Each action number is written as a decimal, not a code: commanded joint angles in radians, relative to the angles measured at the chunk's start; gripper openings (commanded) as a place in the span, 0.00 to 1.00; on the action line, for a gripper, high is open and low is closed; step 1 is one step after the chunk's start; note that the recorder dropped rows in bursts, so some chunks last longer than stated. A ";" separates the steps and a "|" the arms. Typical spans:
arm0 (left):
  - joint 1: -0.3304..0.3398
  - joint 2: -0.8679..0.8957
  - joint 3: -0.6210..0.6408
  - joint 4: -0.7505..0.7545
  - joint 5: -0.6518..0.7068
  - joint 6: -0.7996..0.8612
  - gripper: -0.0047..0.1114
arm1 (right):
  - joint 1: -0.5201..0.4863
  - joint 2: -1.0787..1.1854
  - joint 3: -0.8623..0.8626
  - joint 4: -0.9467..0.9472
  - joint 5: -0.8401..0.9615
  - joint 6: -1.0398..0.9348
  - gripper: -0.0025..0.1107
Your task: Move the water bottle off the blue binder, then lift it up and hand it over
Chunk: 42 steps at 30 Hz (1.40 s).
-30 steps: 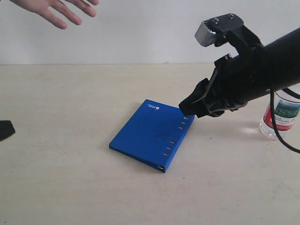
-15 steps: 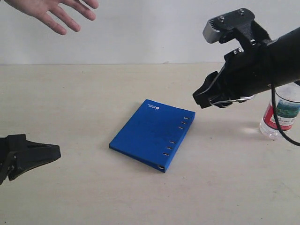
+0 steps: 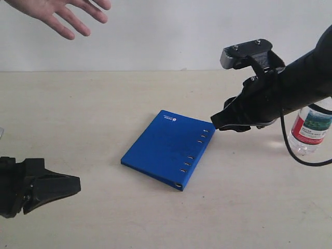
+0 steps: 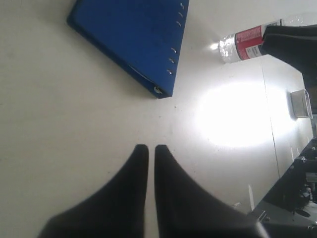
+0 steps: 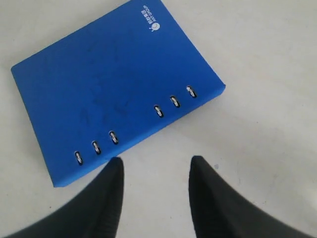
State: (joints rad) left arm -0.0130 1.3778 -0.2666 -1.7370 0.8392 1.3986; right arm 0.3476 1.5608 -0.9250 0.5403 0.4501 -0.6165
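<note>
Binder (image 3: 168, 148): flat, mid worktop.
Bottle (image 3: 310, 129): upright, right edge, off the binder.
L gripper (image 4: 150, 148): jaws pressed together.
R gripper (image 5: 156, 161): jaws spread, empty.

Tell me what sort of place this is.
Probably a robot test bench in a lab: a pale table against a plain white wall, a black left gripper and right gripper over it, and a binder and bottle as props.

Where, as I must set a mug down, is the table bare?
Bare: the table left of the blue binder, toward the far edge, and the front strip right of it. Crowded: between the binder's holed edge and the water bottle, where the right jaws hang open.
</note>
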 commanded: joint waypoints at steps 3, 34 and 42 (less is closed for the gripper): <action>-0.023 0.024 -0.003 -0.007 0.019 -0.008 0.08 | 0.001 -0.002 -0.002 -0.001 0.014 0.012 0.34; -0.023 0.329 -0.273 -0.007 0.122 -0.004 0.51 | 0.001 0.190 -0.068 0.025 -0.161 0.006 0.58; -0.023 0.329 -0.337 -0.007 0.122 -0.004 0.51 | -0.005 0.311 -0.214 0.025 -0.190 -0.028 0.58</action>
State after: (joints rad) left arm -0.0301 1.7046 -0.5929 -1.7410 0.9581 1.3874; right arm 0.3476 1.8369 -1.0859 0.5609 0.2869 -0.6292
